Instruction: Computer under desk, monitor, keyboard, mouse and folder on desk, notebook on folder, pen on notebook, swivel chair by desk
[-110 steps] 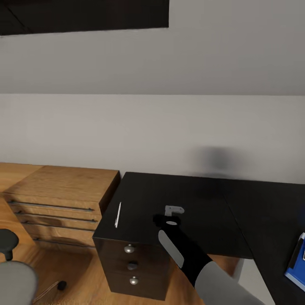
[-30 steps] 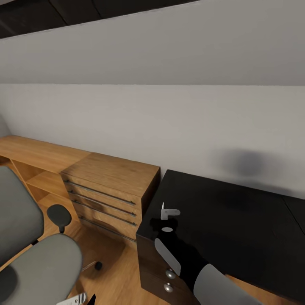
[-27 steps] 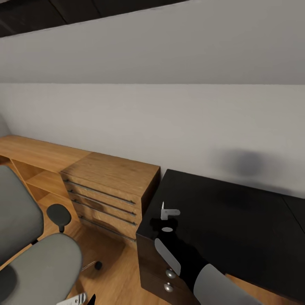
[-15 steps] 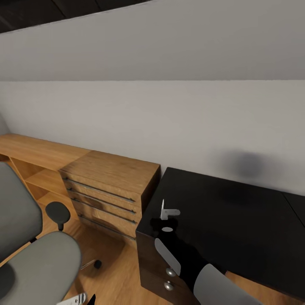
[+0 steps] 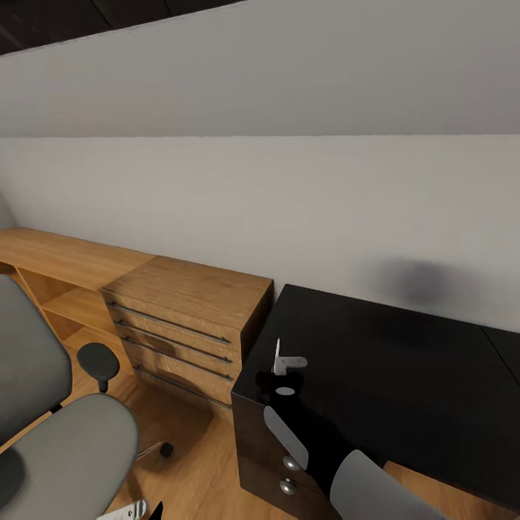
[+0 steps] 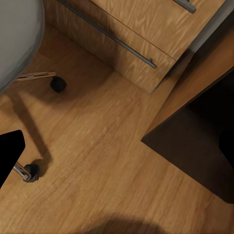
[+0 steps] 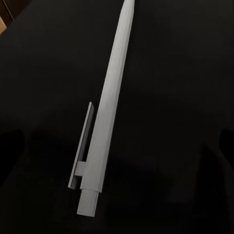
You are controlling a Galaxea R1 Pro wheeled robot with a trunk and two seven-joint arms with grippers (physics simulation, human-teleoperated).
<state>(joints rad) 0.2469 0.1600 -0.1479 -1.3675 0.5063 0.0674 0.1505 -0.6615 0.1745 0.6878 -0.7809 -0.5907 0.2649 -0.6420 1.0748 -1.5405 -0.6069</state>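
Right gripper point(image 5: 287, 377) now hangs directly over the pen point(image 7: 108, 109) on the desk point(image 5: 404, 368); its spread can't be judged, pickup apparently next.

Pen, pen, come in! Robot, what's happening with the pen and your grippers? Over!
Right gripper poised over the pen, jaw state unclear. Pen lying flat on the black desk near its corner. Left gripper low by the swivel chair. Nothing blocking the pen.

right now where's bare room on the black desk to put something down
The long black desk is bare from the wall-side edge to the seam on its right. The crowded spot is its left front corner, where the thin white pen lies under the right tool.
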